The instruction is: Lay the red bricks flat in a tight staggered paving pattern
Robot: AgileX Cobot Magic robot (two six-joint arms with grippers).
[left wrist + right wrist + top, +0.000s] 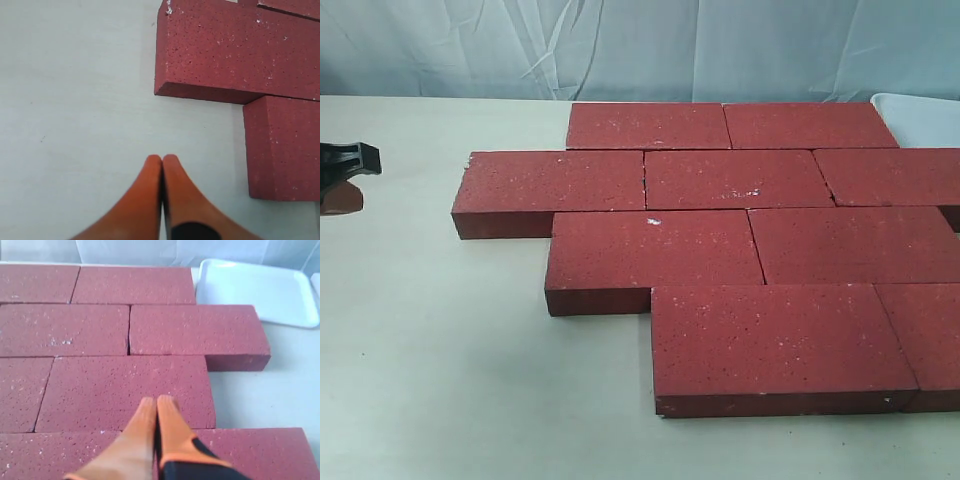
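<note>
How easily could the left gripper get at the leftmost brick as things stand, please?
Probably easily. The left gripper, shut, is over bare table beside the leftmost brick. Nothing lies between them, and the brick's outer end is exposed.

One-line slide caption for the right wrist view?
Shut right gripper over red bricks laid flat in tight staggered rows, white tray beside them.
</note>
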